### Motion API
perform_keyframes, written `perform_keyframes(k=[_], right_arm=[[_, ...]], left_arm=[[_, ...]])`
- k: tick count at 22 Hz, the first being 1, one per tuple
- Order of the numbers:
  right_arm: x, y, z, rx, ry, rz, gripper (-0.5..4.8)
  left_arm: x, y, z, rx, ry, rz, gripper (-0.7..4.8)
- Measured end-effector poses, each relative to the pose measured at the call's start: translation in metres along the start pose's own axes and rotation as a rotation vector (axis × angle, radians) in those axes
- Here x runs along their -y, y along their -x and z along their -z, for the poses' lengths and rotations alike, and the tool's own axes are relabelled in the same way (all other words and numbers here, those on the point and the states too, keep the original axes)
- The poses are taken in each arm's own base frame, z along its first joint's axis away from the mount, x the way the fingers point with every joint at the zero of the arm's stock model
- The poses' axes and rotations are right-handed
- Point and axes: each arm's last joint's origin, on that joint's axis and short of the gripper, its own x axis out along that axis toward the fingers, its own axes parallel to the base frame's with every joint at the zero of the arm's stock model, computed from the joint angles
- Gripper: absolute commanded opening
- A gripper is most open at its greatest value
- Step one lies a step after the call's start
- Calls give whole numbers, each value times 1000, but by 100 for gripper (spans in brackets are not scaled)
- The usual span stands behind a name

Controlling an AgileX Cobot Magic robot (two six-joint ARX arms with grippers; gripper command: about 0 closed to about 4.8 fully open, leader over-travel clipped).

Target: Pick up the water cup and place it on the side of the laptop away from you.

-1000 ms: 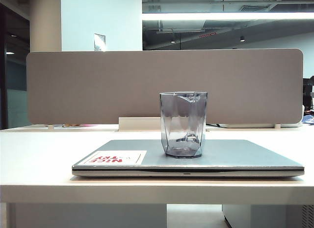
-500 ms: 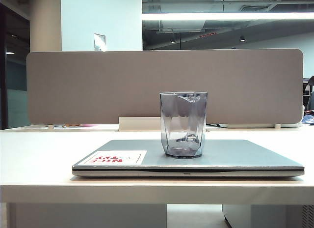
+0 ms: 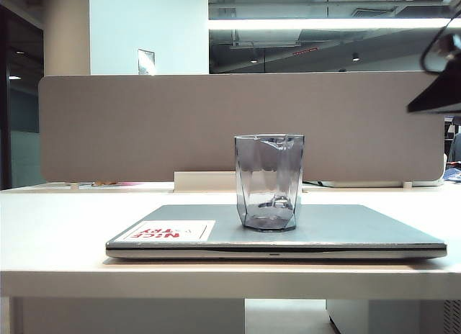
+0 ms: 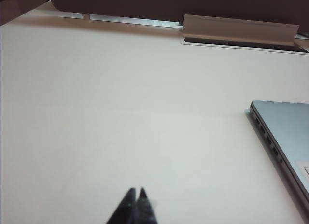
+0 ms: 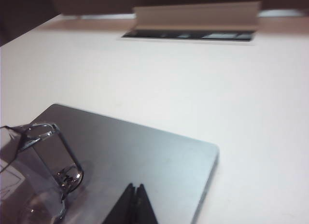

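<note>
Water cup (image 3: 269, 183) stood upright on the closed laptop (image 3: 346, 229), center of the exterior frame, a bit right of the lid's middle. White sticker (image 3: 170, 231) with red letters sat on the lid's lower-left part. Laptop lay flat on the white desk (image 3: 50, 226), grey divider panel (image 3: 130, 125) behind it. Part of the right arm (image 3: 439, 82) showed at the upper right edge of the exterior frame, well apart from the cup. Right end effector (image 5: 135, 197) hung high up, off to the right of the cup, fingers pressed together, holding nothing. Left end effector (image 4: 136, 201) hung over bare desk beside the laptop's edge, fingers pressed together, empty.
</note>
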Motion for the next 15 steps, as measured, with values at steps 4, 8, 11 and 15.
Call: perform_keyframes(k=[4,8,11,15], right_arm=[[15,-31,4,-86,-5,-110,65],[27,-56,14,-139,17,-246,115],[31,-66,27,-156,17,-334,122],[27,-84,45,-156,35,-404,172]], left_arm=[[0,0,0,0,0,0,-5],[0,0,0,1,0,0,-5],[0,0,0,0,0,0,-5],[0,0,0,1,0,0,-5]])
